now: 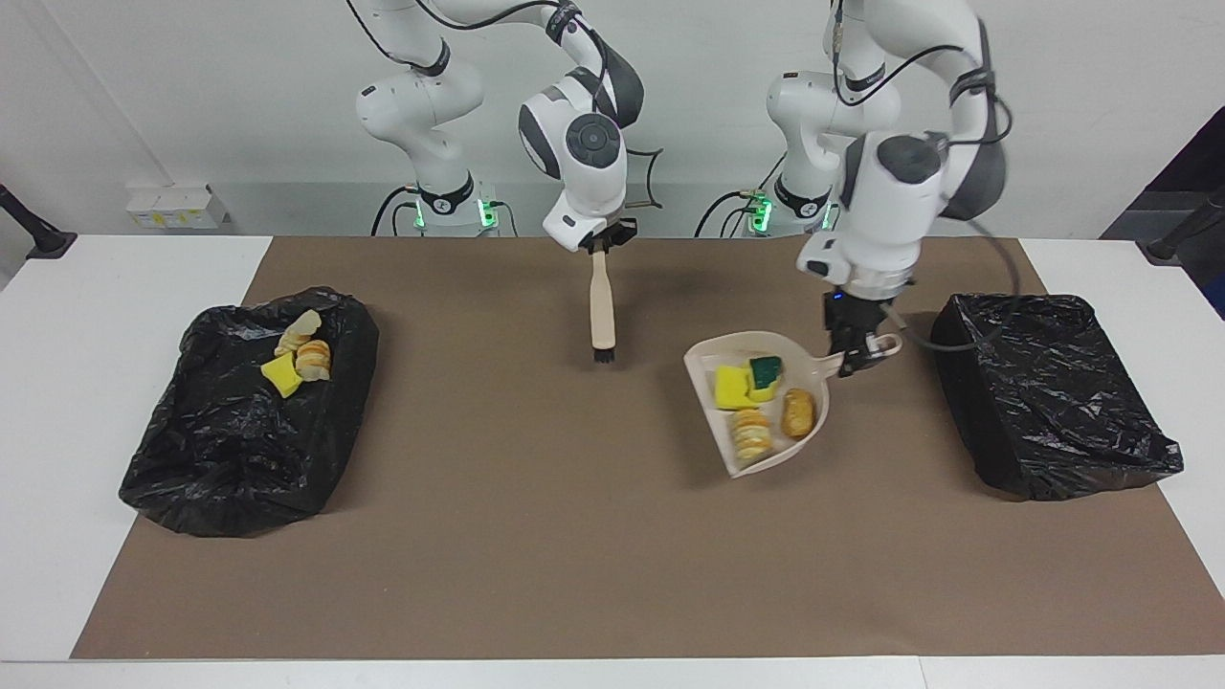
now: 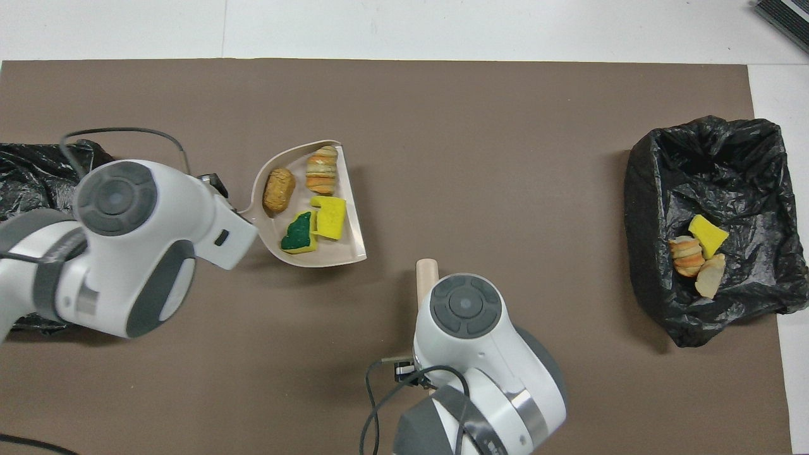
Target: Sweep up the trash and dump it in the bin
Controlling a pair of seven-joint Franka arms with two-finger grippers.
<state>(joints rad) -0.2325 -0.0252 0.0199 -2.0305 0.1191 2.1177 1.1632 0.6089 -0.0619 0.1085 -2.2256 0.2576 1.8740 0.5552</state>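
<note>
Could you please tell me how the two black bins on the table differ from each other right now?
The bin at the right arm's end holds three scraps; the bin at the left arm's end shows none. The first gapes open with its inside on view; the second shows only smooth outer plastic in the facing view. The left hand with the dustpan hangs beside the second, not the first. Both are lined with black plastic and rest on the brown mat.

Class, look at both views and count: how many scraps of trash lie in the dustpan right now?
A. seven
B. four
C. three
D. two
B. The dustpan, held at its handle by the left gripper, carries four scraps: a yellow sponge piece, a green-faced sponge piece and two bread-like chunks; three other scraps already lie in the bin toward the right arm's end.
</note>
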